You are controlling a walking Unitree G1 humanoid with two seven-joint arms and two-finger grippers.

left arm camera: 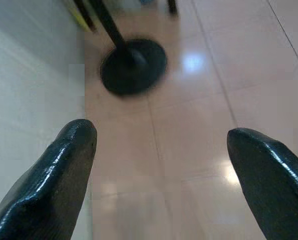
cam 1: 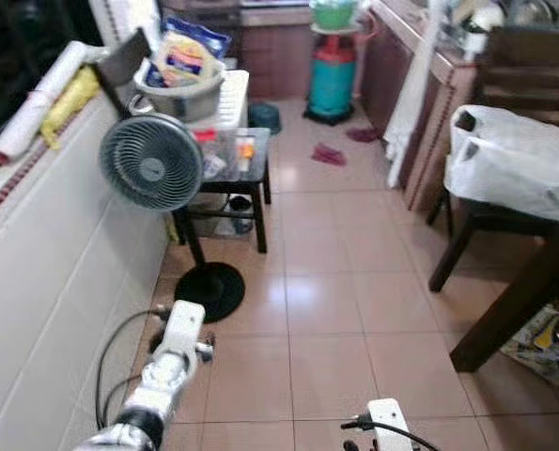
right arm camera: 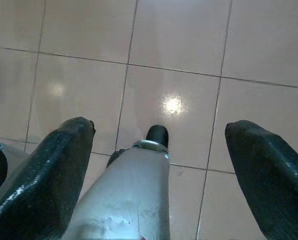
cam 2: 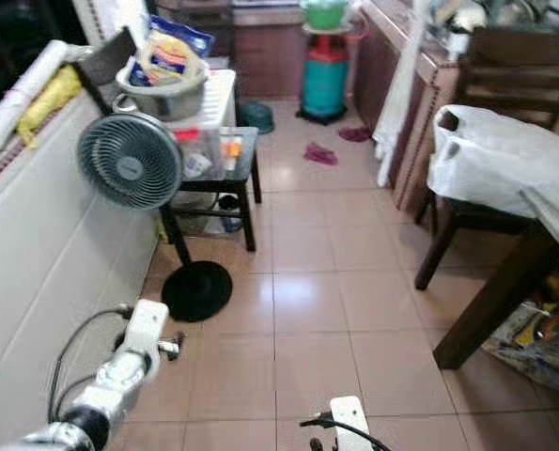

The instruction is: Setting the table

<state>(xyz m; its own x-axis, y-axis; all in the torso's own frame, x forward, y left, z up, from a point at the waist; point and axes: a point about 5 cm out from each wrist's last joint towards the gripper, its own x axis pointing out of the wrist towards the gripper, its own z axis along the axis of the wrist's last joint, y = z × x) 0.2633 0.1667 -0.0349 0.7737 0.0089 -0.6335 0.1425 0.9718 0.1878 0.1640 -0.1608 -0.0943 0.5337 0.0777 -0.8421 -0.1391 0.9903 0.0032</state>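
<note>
Nearest to me, my left gripper hangs low over the glossy beige floor tiles with its two black fingers spread wide and nothing between them, and my right gripper is likewise spread and empty above the same tiles, a silver part of my own body showing between its fingers. So I carry no plate, cup or cutlery, and I judge the table-setting as barely begun: I am on the way, with the fetching and laying out all left to do. Just ahead on my left stands the grey round pedestal fan on its black disc base, close to the pale tiled wall. To my right the dark wooden worktop shows a leg and an edge; what lies on top I cannot see. Behind it a dark wooden chair carries a white plastic bag. Farther off, a plastic box on a dark chair bears a grey basin with a snack packet, and a teal gas cylinder stands at the far end.
</note>
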